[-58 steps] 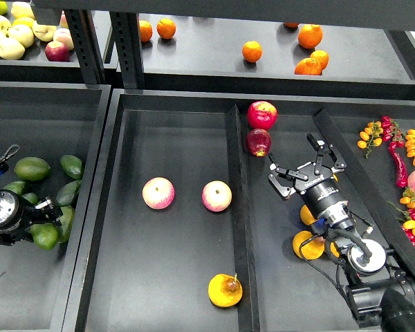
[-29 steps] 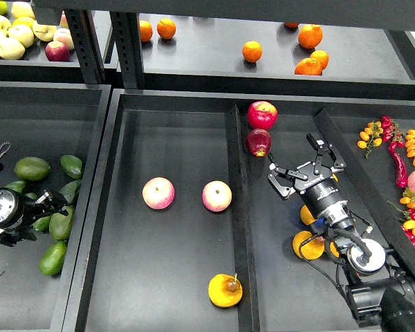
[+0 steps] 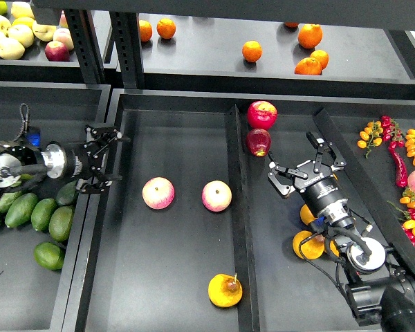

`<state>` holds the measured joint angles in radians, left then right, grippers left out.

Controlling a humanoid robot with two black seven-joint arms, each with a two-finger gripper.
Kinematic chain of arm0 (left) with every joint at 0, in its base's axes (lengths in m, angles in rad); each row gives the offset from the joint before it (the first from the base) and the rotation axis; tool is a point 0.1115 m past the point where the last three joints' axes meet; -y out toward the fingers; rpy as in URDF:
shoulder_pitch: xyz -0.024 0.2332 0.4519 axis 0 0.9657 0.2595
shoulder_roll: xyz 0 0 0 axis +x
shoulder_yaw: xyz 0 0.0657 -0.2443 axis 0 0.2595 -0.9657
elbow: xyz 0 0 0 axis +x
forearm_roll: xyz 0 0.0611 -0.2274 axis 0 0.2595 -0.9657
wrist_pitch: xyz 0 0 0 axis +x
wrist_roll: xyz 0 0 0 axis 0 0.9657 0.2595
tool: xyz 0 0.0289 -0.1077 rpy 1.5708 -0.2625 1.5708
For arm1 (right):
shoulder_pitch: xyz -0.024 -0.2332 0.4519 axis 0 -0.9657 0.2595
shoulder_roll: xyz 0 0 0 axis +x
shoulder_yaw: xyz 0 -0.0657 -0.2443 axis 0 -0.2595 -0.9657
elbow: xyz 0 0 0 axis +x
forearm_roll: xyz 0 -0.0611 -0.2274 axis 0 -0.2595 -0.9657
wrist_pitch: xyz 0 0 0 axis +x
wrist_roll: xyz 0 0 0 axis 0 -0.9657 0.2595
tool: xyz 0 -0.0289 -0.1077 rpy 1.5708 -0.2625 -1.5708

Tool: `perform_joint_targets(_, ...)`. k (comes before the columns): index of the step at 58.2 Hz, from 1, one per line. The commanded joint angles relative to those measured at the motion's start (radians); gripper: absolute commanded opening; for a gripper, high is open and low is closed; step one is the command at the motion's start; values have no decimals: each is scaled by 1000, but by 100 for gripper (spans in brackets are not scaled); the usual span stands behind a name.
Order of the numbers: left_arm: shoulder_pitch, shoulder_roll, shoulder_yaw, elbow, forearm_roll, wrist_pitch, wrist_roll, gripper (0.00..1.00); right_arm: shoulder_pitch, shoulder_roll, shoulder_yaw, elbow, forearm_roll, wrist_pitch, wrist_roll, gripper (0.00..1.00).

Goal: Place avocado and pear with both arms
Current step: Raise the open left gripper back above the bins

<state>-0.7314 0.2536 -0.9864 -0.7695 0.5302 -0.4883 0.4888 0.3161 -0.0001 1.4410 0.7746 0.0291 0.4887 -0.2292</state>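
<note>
The roundish yellow-orange pear (image 3: 225,290), with its short stem and dark brown blotch, lies at the near end of the middle black bin (image 3: 124,277), close against the divider wall on its right, and nothing is touching it. The black left gripper (image 3: 104,159) hangs over the wall between the left bin and the middle one, its spindly fingers spread apart and holding nothing that can be seen. The black right gripper (image 3: 306,171) hovers in the right-hand compartment, fingers likewise splayed and empty, just below the dark red apple (image 3: 259,142) and well apart from the pear. The small glossy bright-green avocado cannot be picked out with confidence; the green fruits heaped in the left bin (image 3: 38,221) look like the longer, darker kind, though one of them may be partly hidden under the left arm. Two pink-red apples (image 3: 158,193) sit mid-bin between the grippers. As a judgement, the task looks to be at its end, with neither fruit grasped. The next move would call for the left gripper to draw back to rest, still open, while the right one stays still and the pear is left where it lies.
</note>
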Motion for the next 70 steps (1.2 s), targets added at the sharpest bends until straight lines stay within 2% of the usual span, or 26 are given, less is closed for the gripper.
perform_joint_targets(1, 53, -106, -161, -53, -1, 0, 0, 99, 1, 0, 1, 0, 0, 0, 1, 99)
perform_joint_targets(9, 148, -250, -337, -191, -1, 0, 0, 99, 3, 0, 3, 0, 0, 0, 2, 99)
perform_joint_targets(15, 227, -254, -445, -272, -3, 0, 0, 99, 6, 0, 3, -3, 0, 0, 2, 99)
perform_joint_targets(23, 334, -254, -474, -365, -33, 0, 0, 99, 8, 0, 1, -5, 2, 0, -7, 99)
perform_joint_targets(25, 352, -254, -477, -389, -55, 20, -22, 99, 9, 0, 1, -5, 2, 0, -7, 99)
perform_joint_targets(27, 374, -254, -483, -416, -84, 51, -65, 99, 11, 0, 1, -6, 2, 0, -7, 99)
perform_joint_targets(30, 398, -254, -491, -451, -120, 88, -97, 99, 11, 0, 1, -8, 3, 0, -6, 99)
perform_joint_targets(36, 441, -254, -518, -499, -165, 128, -116, 100, 9, 0, 1, -20, 5, 0, 5, 99)
perform_joint_targets(51, 460, -254, -523, -508, -193, 131, -173, 100, 12, 0, -1, 18, 18, 0, 8, 99)
perform_joint_targets(61, 477, -254, -528, -502, -220, 129, -176, 100, 40, 0, -24, 37, 0, 0, -24, 99)
perform_joint_targets(66, 478, -254, -525, -494, -225, 129, -174, 100, 72, -23, -65, 37, -54, 0, -84, 99)
perform_joint_targets(70, 478, -254, -525, -488, -225, 128, -174, 100, 110, -127, -148, 38, -110, 0, -136, 99)
